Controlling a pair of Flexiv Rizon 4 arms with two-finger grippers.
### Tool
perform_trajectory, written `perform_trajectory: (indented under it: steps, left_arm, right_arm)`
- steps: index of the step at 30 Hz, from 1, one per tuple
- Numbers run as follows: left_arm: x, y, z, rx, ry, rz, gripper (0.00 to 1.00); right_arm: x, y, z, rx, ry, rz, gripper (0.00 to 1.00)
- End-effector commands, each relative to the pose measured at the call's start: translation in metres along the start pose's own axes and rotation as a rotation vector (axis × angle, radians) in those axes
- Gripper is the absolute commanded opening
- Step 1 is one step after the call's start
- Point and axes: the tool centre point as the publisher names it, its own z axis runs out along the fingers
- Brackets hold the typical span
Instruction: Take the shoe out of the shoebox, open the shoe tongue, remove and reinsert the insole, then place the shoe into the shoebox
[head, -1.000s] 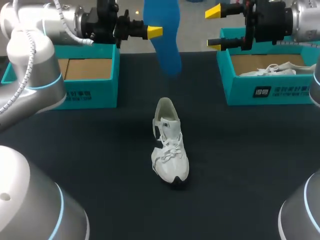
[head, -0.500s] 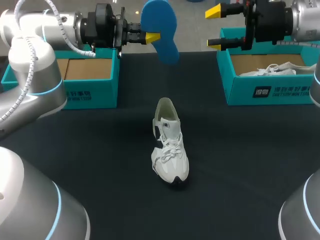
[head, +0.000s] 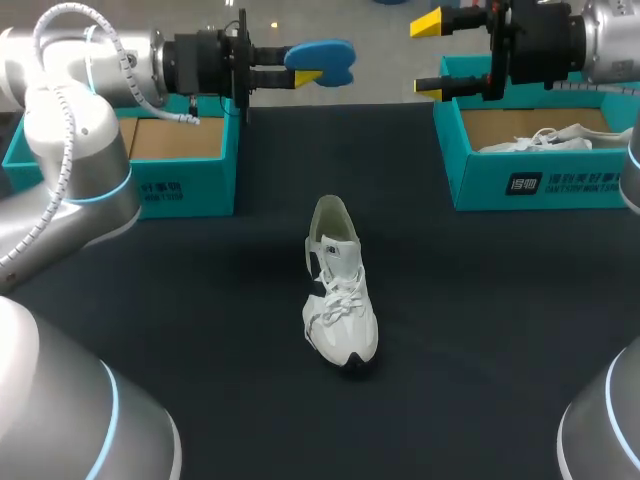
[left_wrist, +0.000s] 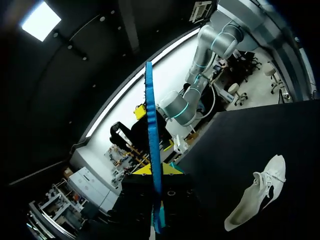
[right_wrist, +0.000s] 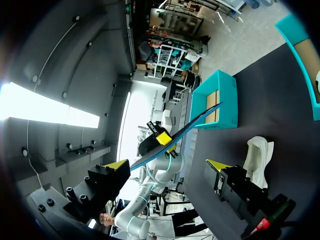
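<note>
The left arm reached in level above the table's far edge, its left gripper (head: 303, 70) clenched on the blue insole (head: 325, 52), which was tipped up steeply and stuck out past the fingertips. The right arm hung high over the right shoebox (head: 540, 182), the right gripper (head: 430, 58) spread wide with nothing in it. On the dark table (head: 480, 330) the white shoe (head: 340, 300) stood on its sole near the middle, between the boxes. The right shoebox held another white shoe (head: 545, 138); the left shoebox (head: 185, 190) showed brown cardboard inside
</note>
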Motion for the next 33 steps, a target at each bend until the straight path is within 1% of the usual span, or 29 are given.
perform_trajectory:
  steps: [1,3,4,5,6,7,8,11,12,13,14,33]
  left_arm:
    - [0.003,-0.002,0.000,-0.004,-0.007,0.001,0.00]
    - [0.003,-0.002,0.000,-0.004,-0.007,0.001,0.00]
    - [0.004,0.001,-0.001,-0.025,0.014,0.102,0.00]
    - [0.004,0.004,-0.001,-0.016,0.013,0.162,0.00]
    - [0.004,0.006,-0.001,-0.036,0.027,0.265,0.00]
    - [0.003,0.007,-0.001,-0.021,0.006,0.278,0.00]
    - [0.000,0.006,-0.001,0.005,-0.040,0.313,0.00]
    - [-0.002,0.007,0.000,0.012,-0.010,0.669,0.00]
    - [-0.003,0.007,0.001,0.031,-0.035,0.714,0.00]
    - [-0.005,0.007,0.001,0.038,-0.043,0.838,0.00]
    - [-0.004,0.011,0.001,0.015,-0.011,0.993,0.00]
    - [-0.004,0.011,0.001,0.015,-0.011,0.993,0.00]
  right_arm:
    - [0.000,0.001,0.002,0.000,-0.001,0.000,1.00]
    - [0.000,0.001,0.002,0.000,-0.001,0.000,1.00]
    - [0.000,0.001,0.002,0.000,-0.001,0.000,1.00]
    - [0.000,0.001,0.002,0.000,-0.001,0.000,1.00]
    - [0.000,0.001,0.002,0.000,-0.001,0.000,1.00]
    - [0.000,0.001,0.002,0.000,-0.001,0.000,1.00]
    - [0.000,0.001,0.002,0.000,-0.001,0.000,1.00]
    - [0.000,0.001,0.002,0.000,-0.001,0.000,1.00]
    - [0.000,0.001,0.002,0.000,-0.001,0.000,1.00]
    - [0.000,0.001,0.002,0.000,-0.001,0.000,1.00]
    - [0.000,0.001,0.002,0.000,-0.001,0.000,1.00]
    - [0.000,0.001,0.002,0.000,-0.001,0.000,1.00]
